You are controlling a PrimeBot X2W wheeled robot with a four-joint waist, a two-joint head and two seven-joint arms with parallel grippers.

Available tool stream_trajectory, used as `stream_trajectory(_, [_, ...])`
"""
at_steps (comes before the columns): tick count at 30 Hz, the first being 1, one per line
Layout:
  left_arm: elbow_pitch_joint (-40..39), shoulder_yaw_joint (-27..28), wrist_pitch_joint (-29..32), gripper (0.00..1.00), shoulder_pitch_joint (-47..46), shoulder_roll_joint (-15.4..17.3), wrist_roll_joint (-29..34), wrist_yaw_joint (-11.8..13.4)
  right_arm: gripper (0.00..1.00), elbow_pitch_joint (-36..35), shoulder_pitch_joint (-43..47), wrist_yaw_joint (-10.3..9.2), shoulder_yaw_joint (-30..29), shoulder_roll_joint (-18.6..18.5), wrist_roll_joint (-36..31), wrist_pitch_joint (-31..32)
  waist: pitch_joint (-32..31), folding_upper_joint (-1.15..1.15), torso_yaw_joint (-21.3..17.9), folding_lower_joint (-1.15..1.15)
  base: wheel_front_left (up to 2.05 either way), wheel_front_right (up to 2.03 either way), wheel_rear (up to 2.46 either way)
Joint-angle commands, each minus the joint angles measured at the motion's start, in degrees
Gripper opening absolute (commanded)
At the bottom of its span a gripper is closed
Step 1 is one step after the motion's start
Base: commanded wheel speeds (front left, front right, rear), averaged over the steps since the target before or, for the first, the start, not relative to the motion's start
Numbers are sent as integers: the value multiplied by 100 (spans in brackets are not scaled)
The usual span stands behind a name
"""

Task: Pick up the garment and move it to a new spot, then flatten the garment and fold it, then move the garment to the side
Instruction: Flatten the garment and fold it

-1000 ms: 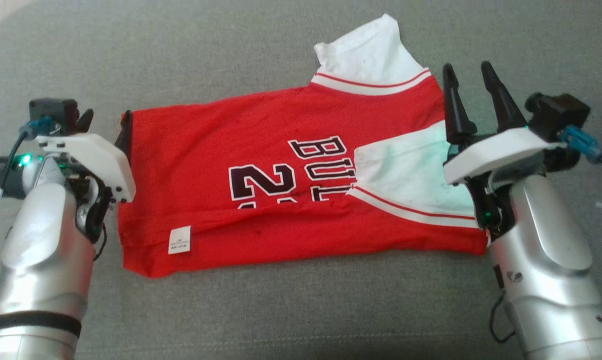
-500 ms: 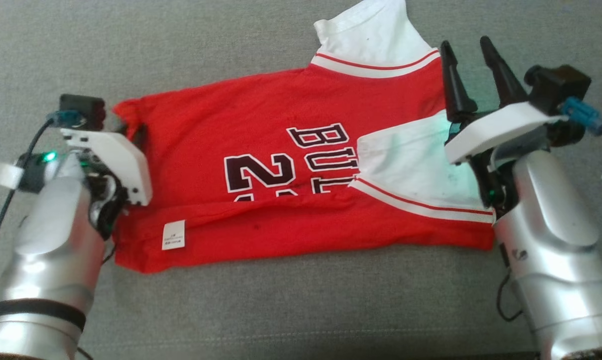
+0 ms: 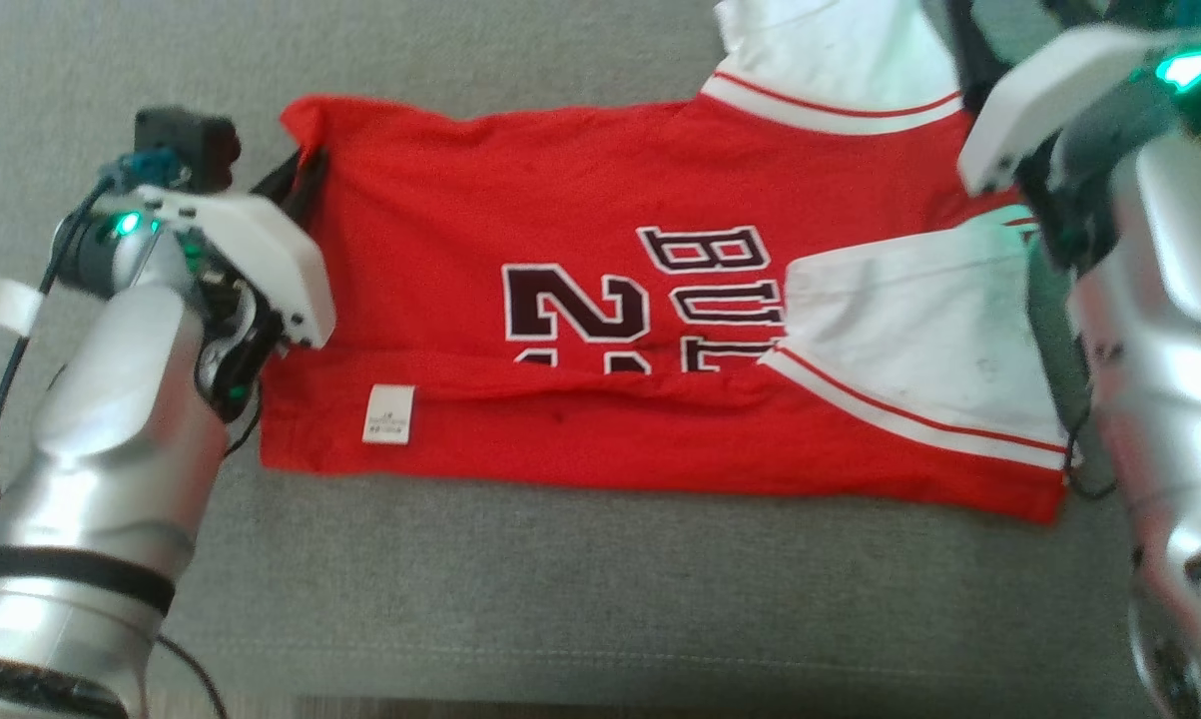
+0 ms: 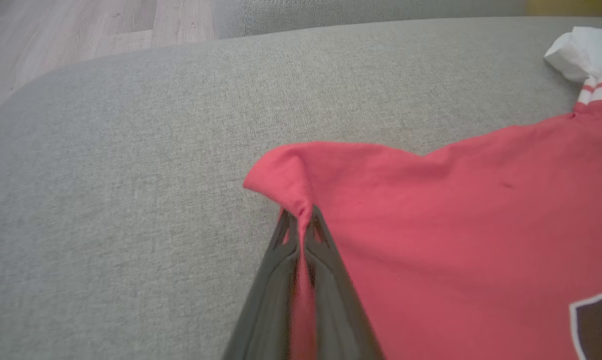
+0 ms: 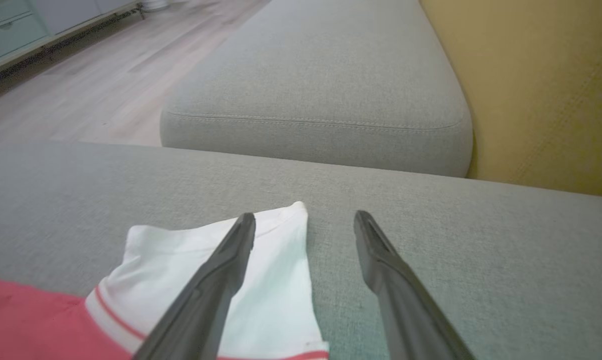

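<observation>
The garment (image 3: 580, 200) is a red jersey with white sleeves and dark lettering, spread across a grey sofa cushion (image 3: 560, 599). My left gripper (image 3: 300, 175) is at the jersey's far left corner. In the left wrist view the left gripper (image 4: 301, 215) is shut on a pinched fold of that red cloth (image 4: 431, 225), which puckers up above the tips. My right gripper (image 5: 306, 217) is open and hovers over the far white sleeve (image 5: 180, 260): one finger lies above the sleeve, the other over bare cushion. The right forearm (image 3: 1149, 260) stands at the jersey's right end.
A second grey cushion (image 5: 321, 75) lies beyond the one I work on. A yellow backrest (image 5: 546, 90) runs along its right. Wooden floor (image 4: 80, 30) shows past the cushion's rounded edge. A white label (image 3: 388, 414) sits on the jersey's near left part.
My left gripper has shut on the jersey's far left corner, bunching the cloth there. The head camera has shifted. My right gripper, still open, has moved forward over the far sleeve.
</observation>
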Motion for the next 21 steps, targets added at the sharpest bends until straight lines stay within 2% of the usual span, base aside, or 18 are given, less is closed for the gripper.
stream_trajectory(1, [-166,135,-75,0,-293,185,-52,7,100,-77,-289,19,-18,55,-15,52,153,0,132,-1,0,0,0])
stream_trajectory(5, [-170,-18,-218,0,-520,53,-120,7,100,456,-891,19,-205,27,-249,264,411,0,364,-1,0,0,0])
stream_trajectory(14, [-27,-276,-469,0,-810,-171,-300,7,100,1357,-1493,19,-559,-55,-694,665,701,0,662,-1,0,0,0])
stream_trajectory(15, [0,-288,-503,0,-827,-185,-330,7,87,1428,-1530,19,-592,-39,-737,683,713,0,673,-1,0,0,0])
stream_trajectory(16, [28,-307,-534,0,-843,-196,-351,7,51,1493,-1559,19,-602,-14,-768,692,720,0,679,-1,0,0,0])
stream_trajectory(17, [55,-320,-571,0,-856,-206,-376,7,0,1537,-1586,19,-621,6,-781,668,726,0,684,-1,0,0,0])
stream_trajectory(21, [182,-252,-859,0,-903,-209,-458,16,0,1540,-1694,19,-664,-25,-901,237,694,0,649,-1,0,0,0])
